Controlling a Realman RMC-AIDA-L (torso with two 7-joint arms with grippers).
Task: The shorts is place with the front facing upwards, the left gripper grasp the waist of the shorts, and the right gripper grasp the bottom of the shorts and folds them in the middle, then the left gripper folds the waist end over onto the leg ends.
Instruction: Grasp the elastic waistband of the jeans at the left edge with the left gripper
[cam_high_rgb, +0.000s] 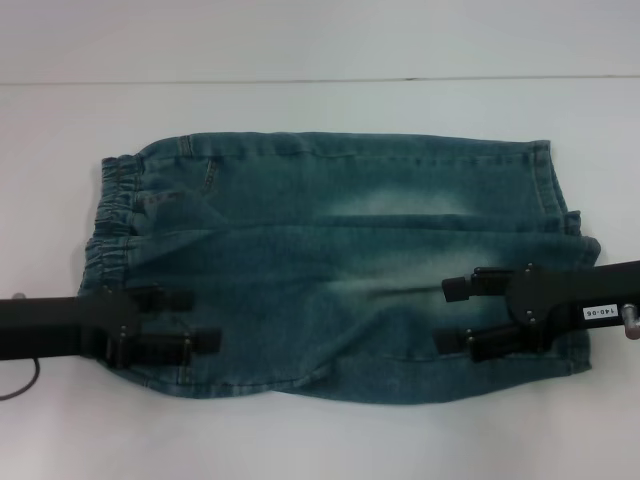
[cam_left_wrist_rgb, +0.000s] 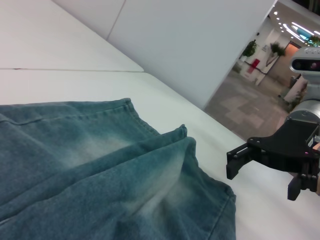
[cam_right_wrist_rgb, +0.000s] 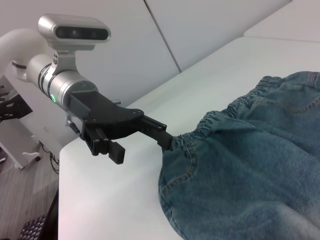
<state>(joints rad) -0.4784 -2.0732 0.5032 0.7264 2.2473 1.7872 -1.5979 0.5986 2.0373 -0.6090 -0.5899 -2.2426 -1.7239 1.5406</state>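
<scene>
Blue denim shorts (cam_high_rgb: 340, 260) lie flat on the white table (cam_high_rgb: 320, 440), elastic waist to the left and leg ends to the right. My left gripper (cam_high_rgb: 203, 320) hovers open over the near waist corner, its fingers spread above the fabric. The right wrist view shows this left gripper (cam_right_wrist_rgb: 142, 147) with one finger reaching the gathered waistband of the shorts (cam_right_wrist_rgb: 250, 165). My right gripper (cam_high_rgb: 446, 315) is open over the near leg end. The left wrist view shows that right gripper (cam_left_wrist_rgb: 264, 177) just off the hem of the shorts (cam_left_wrist_rgb: 100, 170). Neither gripper holds cloth.
White table surface surrounds the shorts on all sides, with its far edge (cam_high_rgb: 320, 82) meeting another white table surface. A folded ridge of denim (cam_left_wrist_rgb: 170, 150) rises at the leg end. Beyond the table, an open hallway (cam_left_wrist_rgb: 250, 100) is visible.
</scene>
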